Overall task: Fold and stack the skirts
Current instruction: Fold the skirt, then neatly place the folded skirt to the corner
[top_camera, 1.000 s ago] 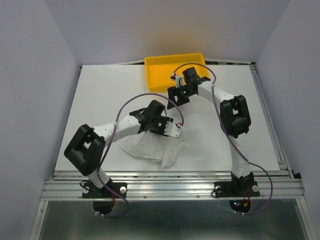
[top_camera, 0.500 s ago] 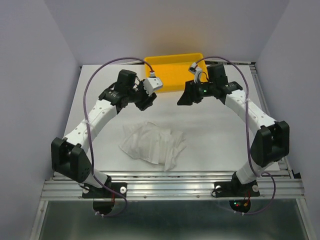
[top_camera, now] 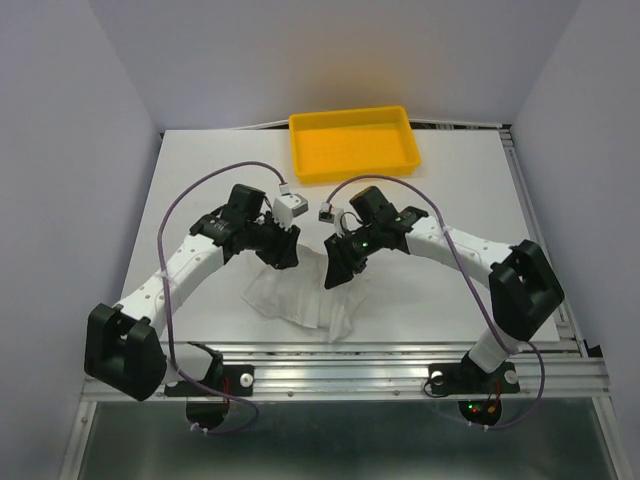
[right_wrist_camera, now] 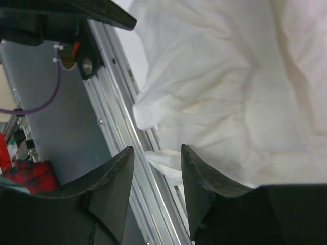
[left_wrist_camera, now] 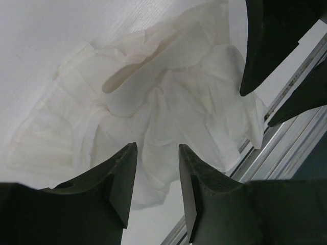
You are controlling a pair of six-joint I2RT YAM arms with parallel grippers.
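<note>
A crumpled white skirt bundle [top_camera: 300, 297] lies on the table near the front edge; it fills the left wrist view [left_wrist_camera: 153, 102] and the right wrist view [right_wrist_camera: 225, 81]. My left gripper [top_camera: 283, 255] is open and empty, well above the bundle's back part, left of the middle. My right gripper [top_camera: 335, 275] is open and empty, over the bundle's far right side. In the left wrist view the left gripper [left_wrist_camera: 157, 149] has cloth showing between the jaws, without contact. In the right wrist view the right gripper [right_wrist_camera: 157, 150] frames a corner of cloth [right_wrist_camera: 163, 158] at the table's rail.
A yellow tray [top_camera: 353, 143] stands empty at the back of the white table [top_camera: 200, 180]. The aluminium rail [top_camera: 350, 350] runs along the front edge, just below the bundle.
Both arms have swung from near the tray down toward the front and now hover over the skirt bundle. The bundle has not visibly moved in the last half second.
</note>
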